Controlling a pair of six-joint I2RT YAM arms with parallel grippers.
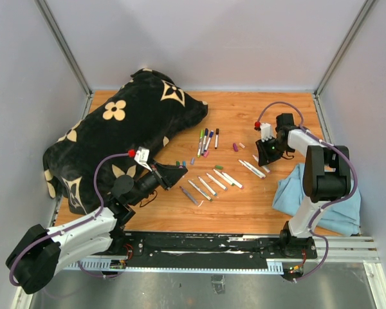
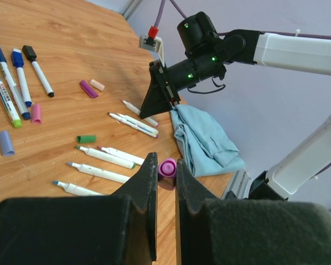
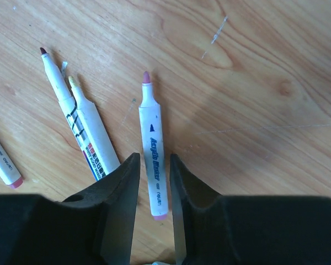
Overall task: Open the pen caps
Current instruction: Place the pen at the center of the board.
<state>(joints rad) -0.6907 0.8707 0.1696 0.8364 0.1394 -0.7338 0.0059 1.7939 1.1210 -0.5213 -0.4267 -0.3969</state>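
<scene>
Woodgrain worktop (image 3: 254,55); left pincer (image 2: 165,161) pinches round purple cap (image 2: 167,168); right pincer (image 3: 154,157) slightly parted astride white barrel (image 3: 153,127) lettered "Acrylic marker".

I have a white marker barrel (image 3: 153,143) lying flat on the wooden worktop (image 3: 254,66), straddled by the right fingers (image 3: 124,187), with its bare tip pointing away from them. Two more bare-tipped barrels (image 3: 91,138) lie pressed side by side just left of those fingers in that wrist view. Ahead and left of the left fingers (image 2: 146,187), four white barrels (image 2: 102,156) lie in a row. Ahead and right of them a light blue cloth (image 2: 204,138) sits crumpled. From overhead, a black cushion (image 1: 128,122) with tan flowers lies close beside the left fingers, on their left.
</scene>
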